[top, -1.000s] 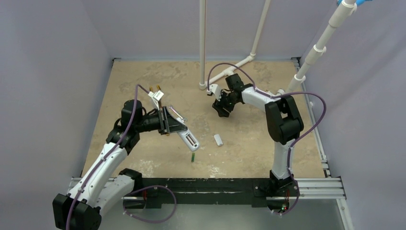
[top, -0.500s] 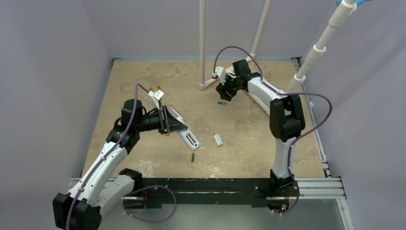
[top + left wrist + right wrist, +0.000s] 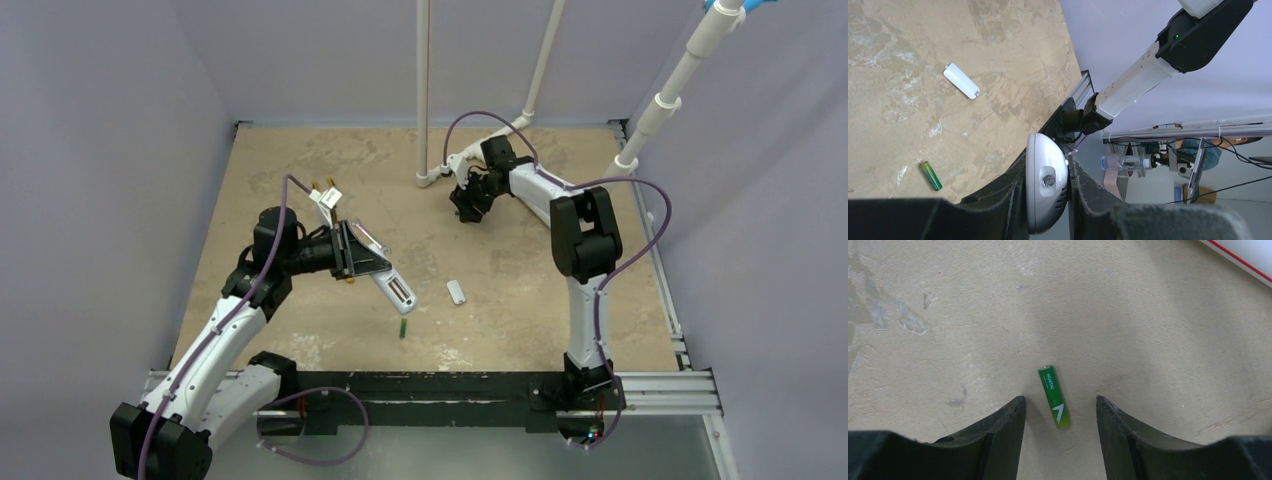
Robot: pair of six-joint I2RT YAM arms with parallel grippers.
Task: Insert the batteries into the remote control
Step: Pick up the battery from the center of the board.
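Note:
My left gripper is shut on the white remote control and holds it tilted above the table. In the left wrist view the remote's rounded end sits clamped between the fingers. One green battery lies on the table just below the remote's tip; it also shows in the left wrist view. My right gripper is open at the far middle of the table. In the right wrist view its fingers straddle the second green battery, which lies flat and untouched.
A small white battery cover lies right of the remote, also in the left wrist view. White pipes stand at the back, one lying near the right gripper. A metal rail runs along the near edge.
The right arm swung toward the back of the table and now sits with its open fingers over the second battery. The left arm and the remote have not moved.

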